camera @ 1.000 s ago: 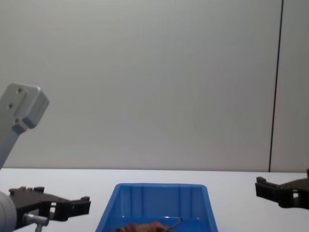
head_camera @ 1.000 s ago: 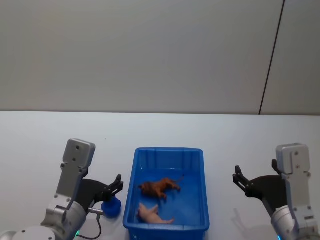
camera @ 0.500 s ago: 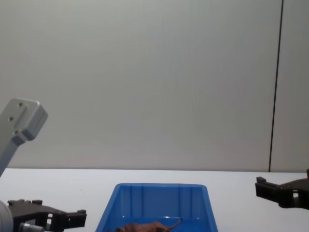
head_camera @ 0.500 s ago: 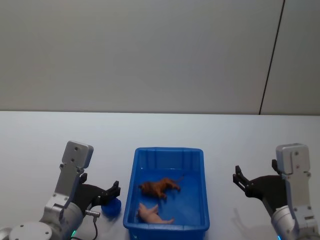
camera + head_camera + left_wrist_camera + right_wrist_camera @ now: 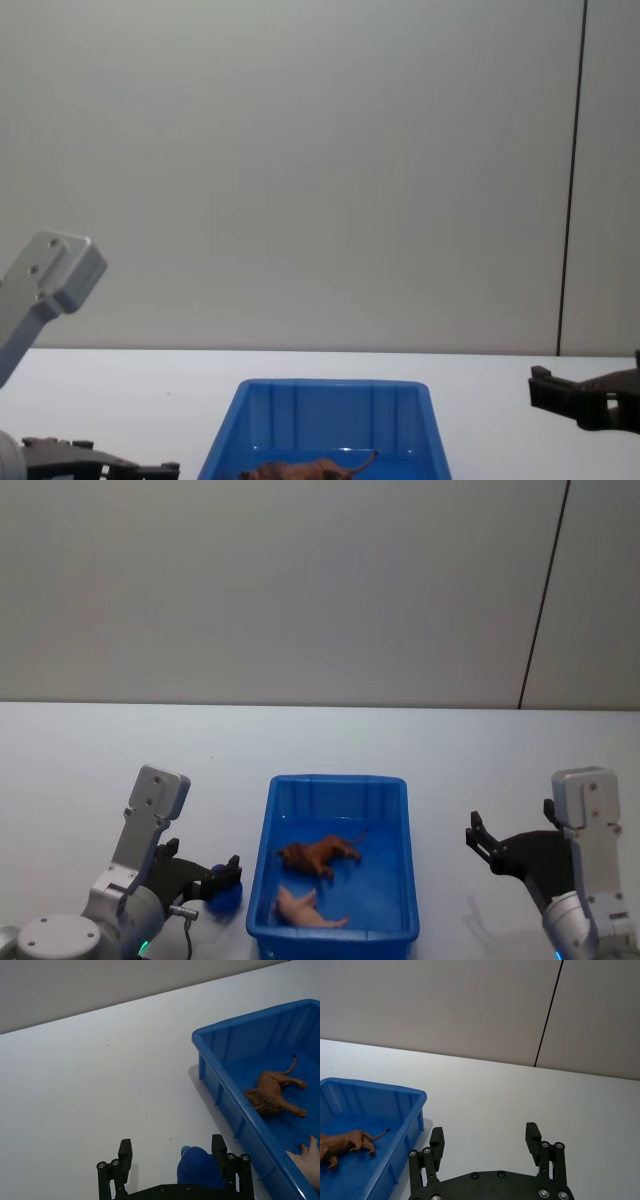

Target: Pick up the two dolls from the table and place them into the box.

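Both dolls lie inside the blue box (image 5: 336,780) on the white table (image 5: 90,750). The reddish-brown doll (image 5: 318,854) lies mid-box, and the pale pink doll (image 5: 306,908) lies near the front wall. In the left wrist view the brown doll (image 5: 274,1096) and part of the pink doll (image 5: 312,1159) show in the box (image 5: 240,1021). My left gripper (image 5: 226,872) is low beside the box's left wall, open and empty (image 5: 171,1146). My right gripper (image 5: 478,838) hovers right of the box, open and empty (image 5: 485,1134).
A small blue object (image 5: 222,896) rests on the table just left of the box, under the left gripper's fingers (image 5: 198,1172). Bare tabletop stretches behind and to both sides. A grey wall stands behind the table.
My left arm has sunk, its gripper staying open. The right arm and both dolls have not moved.
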